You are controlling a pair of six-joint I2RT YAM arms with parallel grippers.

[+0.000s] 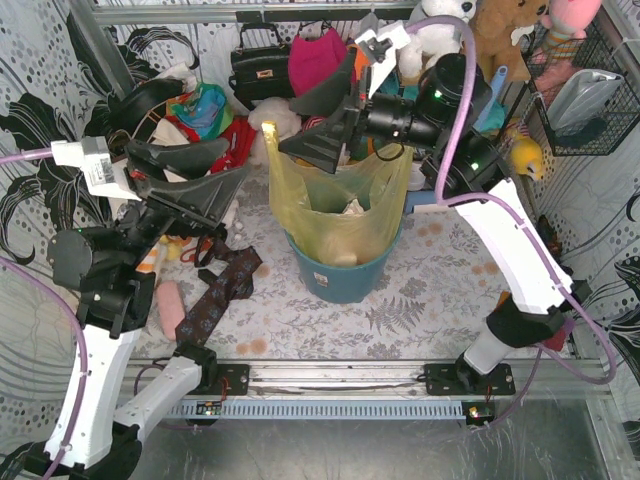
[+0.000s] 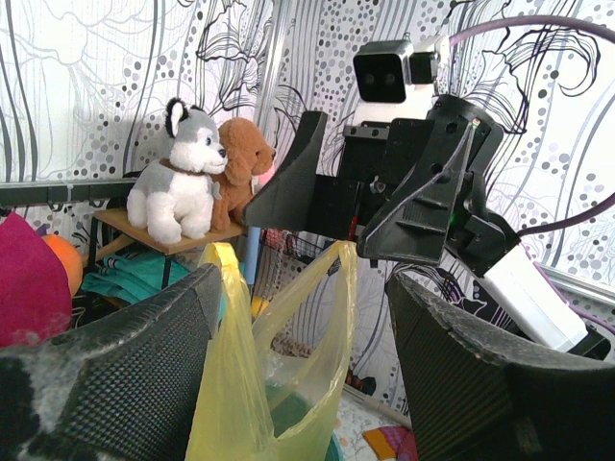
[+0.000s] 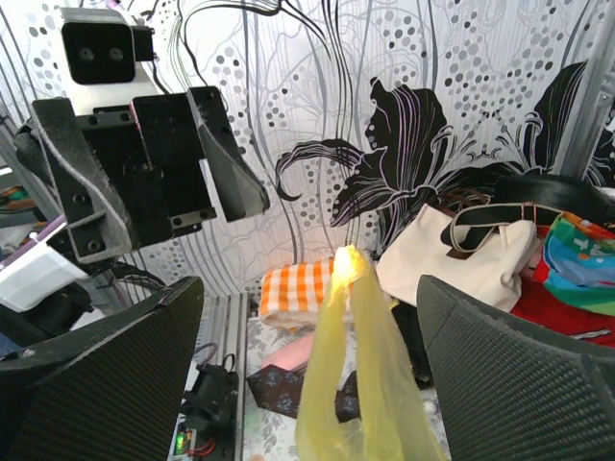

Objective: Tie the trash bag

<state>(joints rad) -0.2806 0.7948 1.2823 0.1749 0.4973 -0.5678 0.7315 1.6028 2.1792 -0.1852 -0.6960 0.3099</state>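
Judging by its gaping mouth, the tying has not begun: the thin translucent yellow plastic trash bag (image 1: 335, 200) sits in the round teal plastic bin (image 1: 340, 275) at the centre of the table (image 1: 420, 300). Its two handle loops (image 1: 268, 135) stand upright and apart, with no knot anywhere. They have yet to be gathered, crossed and pulled tight.

The left gripper (image 1: 238, 160), at nine o'clock of the bag, is spread wide and grasps nothing. The right gripper (image 1: 287, 128), at eleven o'clock above the rim, is likewise released.

Only the top view clearly shows the bin and the crumpled white paper (image 1: 352, 208) inside. The wrist views alone show yellow loops framed, unpinched, between each arm's parted fingers (image 2: 115, 365). The right wrist view adds a cream canvas tote bag (image 3: 461, 254) at three o'clock of its loop.
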